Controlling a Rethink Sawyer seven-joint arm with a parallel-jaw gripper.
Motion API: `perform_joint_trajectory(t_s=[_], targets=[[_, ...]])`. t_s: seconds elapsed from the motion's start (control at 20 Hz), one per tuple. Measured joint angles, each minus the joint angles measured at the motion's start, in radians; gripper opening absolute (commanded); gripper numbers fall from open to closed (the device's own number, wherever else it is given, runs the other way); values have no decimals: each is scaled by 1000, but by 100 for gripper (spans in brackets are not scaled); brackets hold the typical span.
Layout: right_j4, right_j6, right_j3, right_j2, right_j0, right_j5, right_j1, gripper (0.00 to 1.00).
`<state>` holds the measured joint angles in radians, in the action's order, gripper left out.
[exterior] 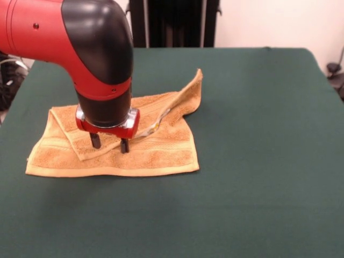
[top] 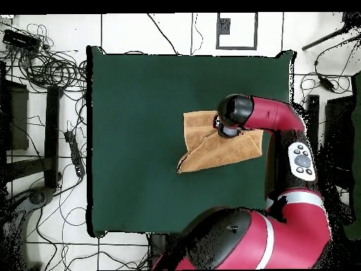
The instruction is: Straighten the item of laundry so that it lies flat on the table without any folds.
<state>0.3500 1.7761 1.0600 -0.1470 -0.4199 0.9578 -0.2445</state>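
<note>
The orange-tan towel (exterior: 156, 153) lies left of the middle of the green table (exterior: 258, 107). One part is folded over the rest as a slanting flap. Its far right corner (exterior: 194, 86) sticks out and curls up. A small white tag (exterior: 156, 124) shows beside the fold. My gripper (exterior: 109, 143) points straight down with its two dark fingers (exterior: 95, 141) spread apart. The tips rest on or just above the folded flap's near edge. In the overhead view the arm's wrist (top: 227, 125) covers the gripper above the towel (top: 208, 149) on the table (top: 134, 127).
The arm's large red and black elbow (exterior: 80, 32) fills the upper left of the front view and hides the towel's far left part. Cables (top: 49, 63) and stands lie on the floor around the table. Bare green cloth spreads right of and in front of the towel.
</note>
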Motion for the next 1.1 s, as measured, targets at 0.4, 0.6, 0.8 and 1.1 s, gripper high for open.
perform_joint_trajectory(t_s=[0.4,0.6,0.8,1.1], targets=[[1,0,10,0,-1,3,-9,100],[3,0,15,0,-2,20,-14,100],[4,0,15,0,-2,24,-14,100],[4,0,15,0,-3,25,-14,100]])
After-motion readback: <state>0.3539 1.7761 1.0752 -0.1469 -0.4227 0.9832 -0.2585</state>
